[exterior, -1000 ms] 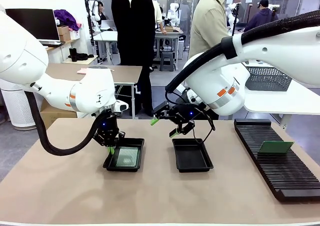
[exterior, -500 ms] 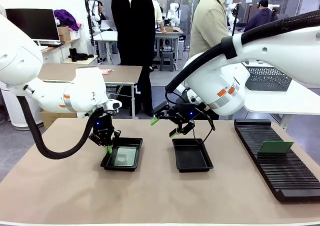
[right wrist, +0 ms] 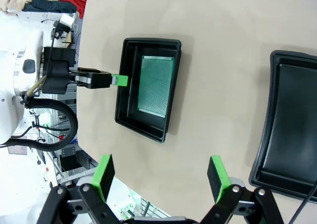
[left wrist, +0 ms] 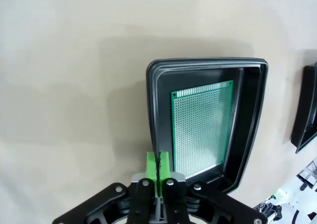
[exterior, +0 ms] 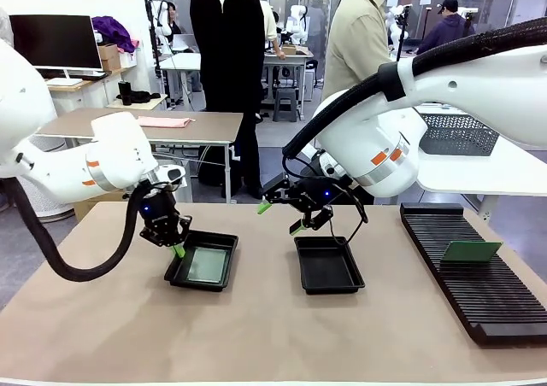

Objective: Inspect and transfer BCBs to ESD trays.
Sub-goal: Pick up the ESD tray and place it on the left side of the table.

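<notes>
This is a robotics lab with an electronics-handling bench. Two white jointed robot arms (exterior: 385, 138) reach over a tan worktable (exterior: 256, 335) bearing a shallow black plastic tray (exterior: 198, 285) with a green perforated circuit board (exterior: 205, 265) and a long black ribbed rack (exterior: 474, 275). Beyond that worktable stand a brown-topped bench (exterior: 171, 128), a dark flat computer monitor (exterior: 53, 40) and people (exterior: 226, 53).

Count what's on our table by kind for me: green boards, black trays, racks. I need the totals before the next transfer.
Green boards: 2, board in tray and board on rack
Black trays: 2, left tray, gripped at its rim by the shut left pincer, and empty right tray
Slotted rack: 1
Total: 5
</notes>
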Robot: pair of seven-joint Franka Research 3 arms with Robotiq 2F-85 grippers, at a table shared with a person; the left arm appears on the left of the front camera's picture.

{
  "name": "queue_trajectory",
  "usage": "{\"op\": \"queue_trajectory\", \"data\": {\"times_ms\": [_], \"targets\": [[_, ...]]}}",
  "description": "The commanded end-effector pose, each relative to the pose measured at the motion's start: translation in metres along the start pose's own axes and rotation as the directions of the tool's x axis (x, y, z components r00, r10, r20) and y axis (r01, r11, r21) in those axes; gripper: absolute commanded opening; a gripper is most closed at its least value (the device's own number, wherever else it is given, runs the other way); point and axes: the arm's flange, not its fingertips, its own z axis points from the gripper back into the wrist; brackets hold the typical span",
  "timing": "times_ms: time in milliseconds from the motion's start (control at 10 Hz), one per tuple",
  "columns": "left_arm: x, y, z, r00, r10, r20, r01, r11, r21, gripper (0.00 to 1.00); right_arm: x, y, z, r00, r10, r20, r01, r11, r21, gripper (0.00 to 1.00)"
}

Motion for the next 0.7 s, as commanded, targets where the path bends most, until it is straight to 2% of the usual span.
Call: {"op": "queue_trajectory", "data": {"times_ms": [0, 600], "targets": [[-0.015, 0.019, 0.010, 1.000, -0.021, 0.021, 0.023, 0.997, -0.074, 0.03, 0.001, 0.002, -0.001, 1.000, -0.013, -0.004, 0.013, 1.000, -0.014, 1.00], [-0.037, 0.081, 0.044, 0.997, 0.001, 0.077, 0.014, 0.979, -0.203, 0.03, 0.001, 0.002, -0.001, 1.000, -0.013, -0.004, 0.013, 1.000, -0.014, 1.00]]}}
